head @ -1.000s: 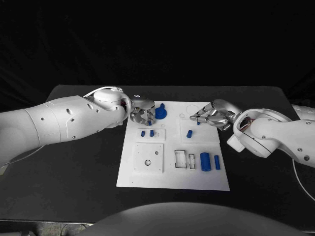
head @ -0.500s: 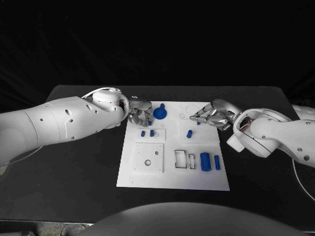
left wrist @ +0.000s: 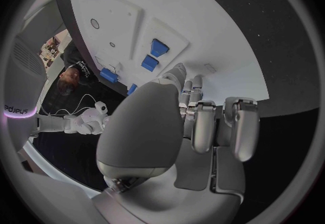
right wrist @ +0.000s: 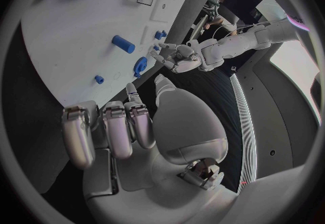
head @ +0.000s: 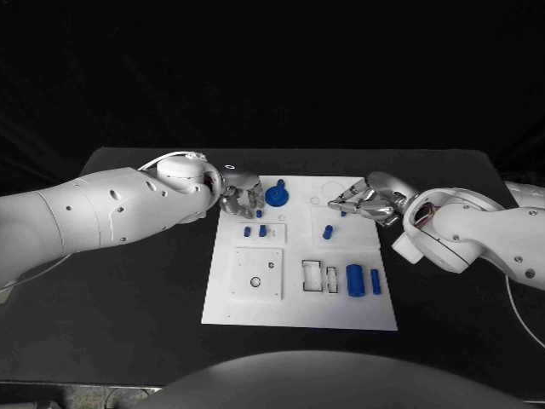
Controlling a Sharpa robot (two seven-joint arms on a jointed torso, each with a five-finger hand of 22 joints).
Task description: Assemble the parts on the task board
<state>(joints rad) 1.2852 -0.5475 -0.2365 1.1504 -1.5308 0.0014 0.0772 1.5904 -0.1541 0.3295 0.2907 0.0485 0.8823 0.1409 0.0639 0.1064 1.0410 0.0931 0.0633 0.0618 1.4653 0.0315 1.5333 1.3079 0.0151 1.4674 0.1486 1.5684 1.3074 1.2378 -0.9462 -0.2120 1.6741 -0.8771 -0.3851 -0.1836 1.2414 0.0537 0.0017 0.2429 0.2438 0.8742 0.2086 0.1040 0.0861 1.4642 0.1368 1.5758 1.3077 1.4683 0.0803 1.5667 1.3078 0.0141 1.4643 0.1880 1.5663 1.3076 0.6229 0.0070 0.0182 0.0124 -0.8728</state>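
Left robot hand (head: 243,198) edged back from task board (head: 300,294), fingers curled.

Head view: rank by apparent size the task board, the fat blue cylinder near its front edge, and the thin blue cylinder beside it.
1. task board
2. fat blue cylinder
3. thin blue cylinder, similar in length but clearly narrower

Black table (head: 138,281), dark backdrop behind

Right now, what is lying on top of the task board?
On the task board: blue parts, namely a round piece, two small pegs, a short peg and two cylinders. Both hands cover its far corners.
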